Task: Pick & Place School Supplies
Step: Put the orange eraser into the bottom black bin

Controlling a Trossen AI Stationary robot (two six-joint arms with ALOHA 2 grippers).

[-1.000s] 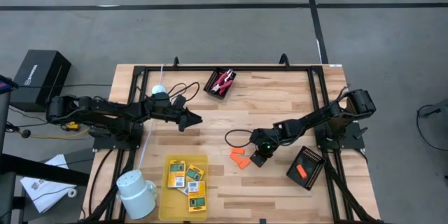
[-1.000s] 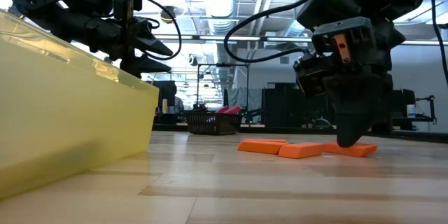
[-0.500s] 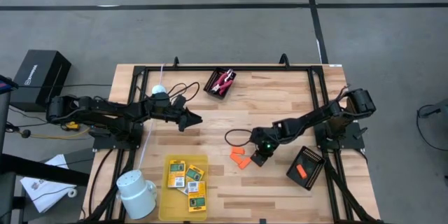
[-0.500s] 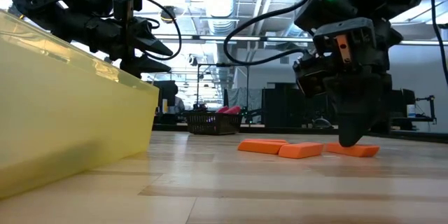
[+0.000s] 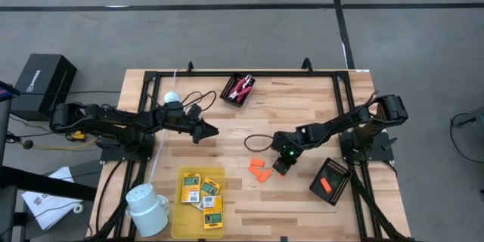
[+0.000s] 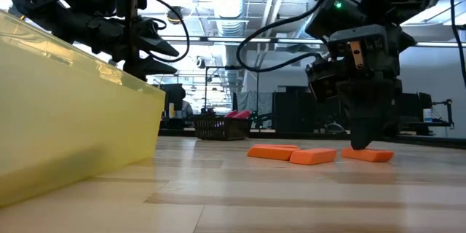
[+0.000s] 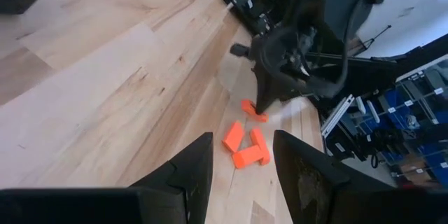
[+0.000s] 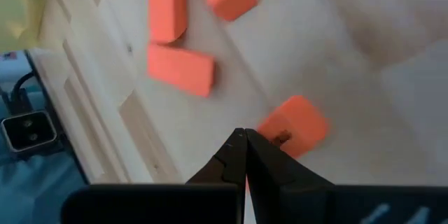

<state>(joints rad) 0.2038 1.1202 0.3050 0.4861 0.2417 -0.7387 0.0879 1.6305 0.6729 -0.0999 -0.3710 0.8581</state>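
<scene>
The packets (image 5: 201, 193) lie in the yellow tray (image 5: 181, 213) at the worktop's front edge, so that part looks done. Four erasers (image 5: 259, 170) remain mid-worktop. The right gripper (image 5: 280, 166), jaws closed and empty, touches one; the left gripper (image 5: 209, 129) hovers open.

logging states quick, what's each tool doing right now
Left tool: open, holding nothing, above the table.
Right tool: closed, empty, tips at an orange piece.

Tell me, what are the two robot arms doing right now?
Right hand shut, empty, tip just above one orange piece. Left hand open, hovering mid-table. Three more orange pieces beside it; nothing blocking.
</scene>
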